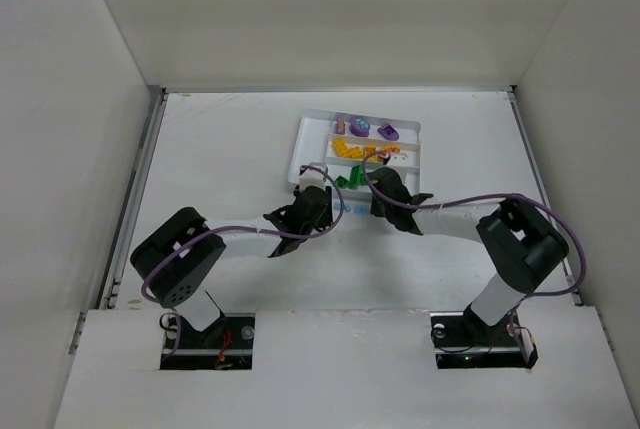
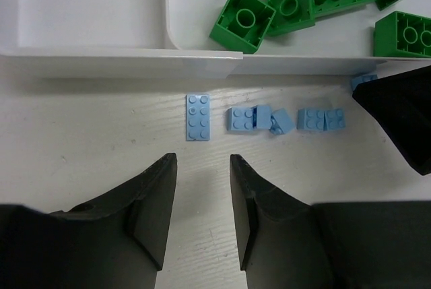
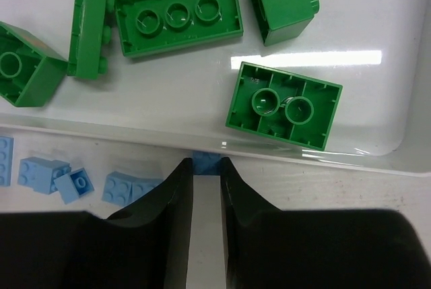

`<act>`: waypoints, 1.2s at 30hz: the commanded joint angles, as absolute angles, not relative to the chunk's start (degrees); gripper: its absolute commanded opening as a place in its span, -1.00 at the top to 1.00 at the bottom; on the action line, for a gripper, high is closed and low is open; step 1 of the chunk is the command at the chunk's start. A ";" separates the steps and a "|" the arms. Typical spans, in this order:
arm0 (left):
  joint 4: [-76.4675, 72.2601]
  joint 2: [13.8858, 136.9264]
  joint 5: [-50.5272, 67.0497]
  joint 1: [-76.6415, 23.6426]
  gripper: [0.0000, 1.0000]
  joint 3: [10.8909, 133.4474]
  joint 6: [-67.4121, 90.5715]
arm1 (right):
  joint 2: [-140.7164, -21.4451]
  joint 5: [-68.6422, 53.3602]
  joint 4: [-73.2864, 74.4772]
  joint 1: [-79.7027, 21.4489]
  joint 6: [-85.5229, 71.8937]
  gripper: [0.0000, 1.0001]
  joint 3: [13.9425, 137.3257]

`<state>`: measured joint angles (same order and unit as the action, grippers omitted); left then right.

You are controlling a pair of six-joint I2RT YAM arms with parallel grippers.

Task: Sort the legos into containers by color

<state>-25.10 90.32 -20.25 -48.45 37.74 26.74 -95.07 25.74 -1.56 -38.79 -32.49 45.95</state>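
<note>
The white tray (image 1: 310, 134) lies ahead of both arms with purple legos (image 1: 388, 132), yellow-orange legos (image 1: 350, 147) and green legos (image 1: 350, 179) in separate sections. Several pale blue legos (image 2: 242, 118) lie in a row on the table just outside the tray wall (image 2: 121, 60). My left gripper (image 2: 203, 159) hovers open just short of a flat pale blue plate (image 2: 198, 116), only table between its fingers. My right gripper (image 3: 207, 165) is shut on a pale blue brick (image 3: 205, 160) at its fingertips, right against the tray's near rim (image 3: 377, 157).
Green bricks (image 3: 283, 106) lie loose in the tray section beyond the rim, some upside down. More pale blue bricks (image 3: 44, 173) sit left of the right gripper. The right gripper's dark body (image 2: 401, 114) stands close on the left gripper's right. White walls enclose the table.
</note>
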 commanded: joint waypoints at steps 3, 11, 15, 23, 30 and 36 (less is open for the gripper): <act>-26.01 90.88 -25.66 -49.35 0.31 40.08 24.61 | -87.20 26.54 -3.60 -40.56 -31.38 0.60 45.35; -30.31 82.28 -24.18 -44.35 0.31 31.75 30.84 | -87.08 18.56 -6.58 -43.28 -31.46 0.59 52.45; -31.55 76.30 -22.41 -39.60 0.30 25.76 33.39 | -95.16 14.78 -9.31 -43.46 -32.08 0.59 60.62; -31.55 73.21 -19.07 -37.39 0.30 23.55 34.01 | -112.04 12.83 -7.48 -43.46 -32.78 0.42 79.52; -31.82 77.51 -20.04 -41.79 0.28 26.36 32.96 | -109.26 13.80 -6.06 -43.11 -34.45 0.01 79.12; -31.20 82.87 -20.65 -44.86 0.28 30.75 31.47 | -93.80 16.08 -13.00 -42.76 -34.71 0.14 60.33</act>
<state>-29.69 81.32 -19.99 -43.64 26.87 33.12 -101.54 14.46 -7.11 -42.83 -34.20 66.70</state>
